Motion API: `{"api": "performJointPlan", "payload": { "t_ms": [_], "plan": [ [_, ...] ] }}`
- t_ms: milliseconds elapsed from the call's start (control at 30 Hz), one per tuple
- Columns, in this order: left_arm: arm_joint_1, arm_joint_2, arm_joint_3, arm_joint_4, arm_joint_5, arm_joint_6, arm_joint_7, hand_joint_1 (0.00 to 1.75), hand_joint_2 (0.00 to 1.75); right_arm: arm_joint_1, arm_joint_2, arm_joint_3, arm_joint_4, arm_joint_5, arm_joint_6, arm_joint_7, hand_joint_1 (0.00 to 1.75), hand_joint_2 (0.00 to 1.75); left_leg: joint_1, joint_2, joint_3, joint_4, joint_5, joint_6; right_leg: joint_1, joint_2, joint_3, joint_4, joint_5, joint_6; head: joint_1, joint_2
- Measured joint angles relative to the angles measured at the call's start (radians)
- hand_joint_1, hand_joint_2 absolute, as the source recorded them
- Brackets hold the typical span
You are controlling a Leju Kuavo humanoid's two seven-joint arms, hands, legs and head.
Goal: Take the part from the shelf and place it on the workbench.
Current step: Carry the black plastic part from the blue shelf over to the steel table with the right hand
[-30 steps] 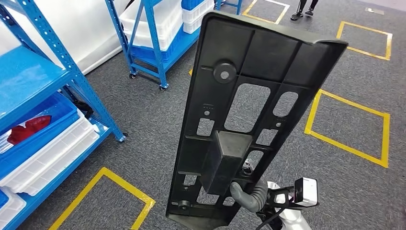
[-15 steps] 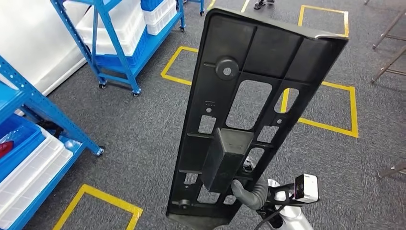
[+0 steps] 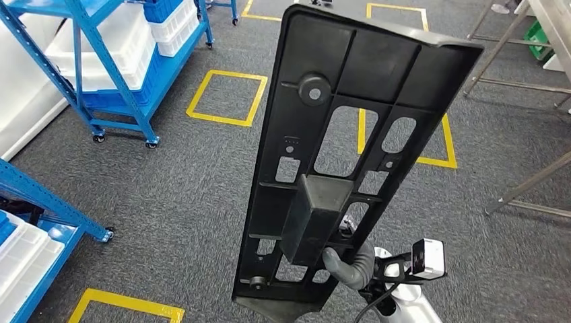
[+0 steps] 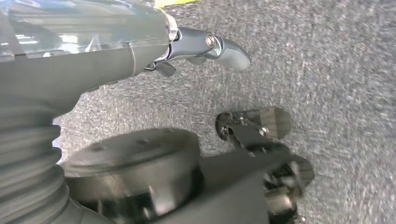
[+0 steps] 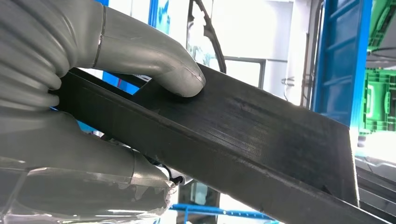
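Observation:
In the head view a long black plastic part (image 3: 350,101) with ribs, cut-outs and a boxy block stands nearly upright in front of me. My right hand (image 3: 347,266) grips it low down, beside the block, with the grey thumb hooked around an edge. The right wrist view has that thumb (image 5: 154,60) pressed on the part's flat black edge (image 5: 261,140), with the other fingers under it. My left hand (image 4: 116,60) hangs over grey carpet in the left wrist view, holding nothing, with a finger stretched out.
A wheeled blue shelf (image 3: 101,67) with white bins (image 3: 128,33) stands at the back left. Another blue shelf (image 3: 40,195) is at the near left. Yellow squares (image 3: 225,97) mark the carpet. Metal table legs (image 3: 512,47) and a pale table edge (image 3: 549,20) are at the right.
The whole picture has shifted: my view has swung to the right. The shelves have slid left and the table legs have come in at the right. The part stays the same in my right hand.

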Motion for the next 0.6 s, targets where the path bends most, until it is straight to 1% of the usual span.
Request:
{"api": "performJointPlan", "payload": {
  "t_ms": [33, 67, 100, 133, 167, 200, 233, 267, 300, 333, 367, 400, 433, 467, 500, 533, 567, 600],
  "plan": [
    [0.000, -0.001, 0.000, 0.000, 0.000, 0.000, 0.000, 0.00, 1.75, 0.000, 0.000, 0.000, 0.000, -0.001, -0.001, 0.000, 1.75, 1.75, -0.001, 0.014, 0.001, -0.004, 0.003, 0.005, 0.000, -0.032, -0.024, 0.052, -0.030, 0.000, 0.000, 0.000],
    [0.001, -0.001, 0.000, 0.000, 0.000, 0.000, -0.001, 0.00, 1.75, -0.001, 0.000, 0.001, 0.001, -0.001, -0.002, 0.000, 1.75, 1.75, -0.003, 0.028, 0.000, -0.005, 0.003, 0.007, 0.001, -0.055, -0.055, 0.118, -0.064, 0.002, 0.000, 0.000],
    [0.003, -0.001, 0.000, 0.000, 0.000, 0.000, 0.000, 0.00, 1.75, -0.001, 0.000, 0.001, 0.001, -0.001, -0.002, 0.001, 1.75, 1.75, -0.005, 0.042, -0.001, -0.004, 0.003, 0.009, 0.000, -0.066, -0.084, 0.182, -0.091, 0.005, 0.000, 0.000],
    [0.004, -0.001, 0.000, 0.000, 0.000, 0.000, 0.001, 0.00, 1.75, 0.001, 0.000, 0.002, 0.002, -0.001, -0.004, 0.001, 1.75, 1.75, -0.006, 0.057, -0.002, -0.004, 0.002, 0.009, -0.002, -0.072, -0.103, 0.224, -0.103, 0.007, 0.000, 0.000],
    [0.005, -0.001, 0.000, 0.000, 0.001, 0.000, 0.001, 0.00, 1.75, 0.001, 0.000, 0.002, 0.002, 0.000, -0.005, 0.002, 1.75, 1.75, -0.007, 0.071, -0.002, -0.003, 0.001, 0.008, -0.004, -0.076, -0.102, 0.229, -0.096, 0.009, 0.000, 0.000],
    [0.005, -0.001, 0.000, 0.000, 0.002, 0.000, 0.002, 0.00, 1.75, 0.002, 0.000, 0.002, 0.002, 0.000, -0.007, 0.002, 1.75, 1.75, -0.007, 0.083, -0.002, -0.002, 0.000, 0.007, -0.006, -0.082, -0.080, 0.193, -0.073, 0.010, 0.000, 0.000],
    [0.005, -0.002, 0.000, 0.000, 0.004, 0.000, 0.002, 0.00, 1.75, 0.001, 0.000, 0.002, 0.001, 0.002, -0.009, 0.003, 1.75, 1.75, -0.007, 0.094, -0.001, -0.001, -0.002, 0.004, -0.007, -0.094, -0.042, 0.127, -0.041, 0.010, 0.000, 0.000],
    [0.005, -0.002, 0.001, 0.000, 0.006, 0.001, 0.002, 0.00, 1.75, -0.001, 0.000, 0.002, 0.000, 0.003, -0.011, 0.005, 1.75, 1.75, -0.009, 0.103, 0.000, 0.002, -0.005, -0.001, -0.005, -0.119, -0.001, 0.055, -0.020, 0.009, 0.000, 0.000],
    [0.005, -0.002, 0.001, 0.000, 0.008, 0.002, 0.002, 0.00, 1.75, -0.004, 0.000, 0.003, -0.003, 0.005, -0.013, 0.008, 1.75, 1.75, -0.012, 0.111, 0.000, 0.005, -0.009, -0.006, -0.003, -0.137, 0.028, 0.001, -0.005, 0.004, 0.000, 0.000],
    [0.006, -0.002, 0.002, 0.000, 0.009, 0.003, 0.002, 0.00, 1.75, -0.007, 0.001, 0.003, -0.006, 0.006, -0.016, 0.012, 1.75, 1.75, -0.015, 0.119, 0.001, 0.008, -0.013, -0.011, 0.000, -0.151, 0.045, -0.032, -0.001, -0.002, 0.000, 0.000],
    [0.008, -0.002, 0.003, 0.000, 0.009, 0.004, 0.002, 0.00, 1.75, -0.010, 0.001, 0.003, -0.008, 0.006, -0.018, 0.017, 1.75, 1.75, -0.017, 0.127, 0.002, 0.009, -0.015, -0.016, 0.004, -0.154, 0.047, -0.042, -0.005, -0.009, 0.000, 0.000],
    [0.009, -0.002, 0.003, 0.000, 0.009, 0.005, 0.002, 0.00, 1.75, -0.011, 0.002, 0.002, -0.011, 0.007, -0.020, 0.022, 1.75, 1.75, -0.018, 0.137, 0.004, 0.010, -0.017, -0.022, 0.005, -0.142, 0.045, -0.042, -0.002, -0.016, 0.000, 0.000],
    [0.010, -0.002, 0.004, 0.000, 0.009, 0.006, 0.001, 0.00, 1.75, -0.011, 0.002, 0.001, -0.014, 0.006, -0.022, 0.026, 1.75, 1.75, -0.016, 0.141, 0.005, 0.010, -0.021, -0.027, 0.005, -0.131, 0.045, -0.044, -0.001, -0.022, 0.000, 0.000],
    [0.010, -0.002, 0.004, 0.000, 0.009, 0.006, 0.001, 0.00, 1.75, -0.011, 0.002, -0.001, -0.018, 0.006, -0.026, 0.031, 1.75, 1.75, -0.013, 0.132, 0.003, 0.019, -0.030, -0.033, 0.004, -0.120, 0.045, -0.047, 0.001, -0.028, 0.000, 0.000],
    [0.010, -0.003, 0.004, 0.000, 0.008, 0.006, 0.002, 0.00, 1.75, -0.012, 0.002, -0.003, -0.022, 0.006, -0.030, 0.033, 1.75, 1.75, -0.010, 0.112, -0.008, 0.049, -0.052, -0.038, 0.003, -0.109, 0.046, -0.049, 0.004, -0.034, 0.000, 0.000],
    [0.011, -0.003, 0.004, 0.000, 0.007, 0.005, 0.002, 0.00, 1.75, -0.011, 0.002, -0.005, -0.027, 0.005, -0.034, 0.035, 1.75, 1.75, -0.007, 0.086, -0.029, 0.098, -0.083, -0.042, 0.002, -0.099, 0.046, -0.051, 0.006, -0.040, 0.000, 0.000],
    [0.013, -0.004, 0.004, 0.000, 0.006, 0.005, 0.003, 0.00, 1.75, -0.010, 0.002, -0.007, -0.030, 0.005, -0.036, 0.036, 1.75, 1.75, -0.006, 0.061, -0.058, 0.166, -0.118, -0.043, 0.003, -0.088, 0.046, -0.052, 0.007, -0.043, 0.000, 0.000],
    [0.015, -0.004, 0.004, 0.000, 0.006, 0.005, 0.004, 0.00, 1.75, -0.005, 0.002, -0.010, -0.033, 0.006, -0.039, 0.036, 1.75, 1.75, -0.006, 0.047, -0.091, 0.238, -0.148, -0.044, 0.004, -0.075, 0.045, -0.051, 0.007, -0.045, 0.000, 0.000]
  ]
}}
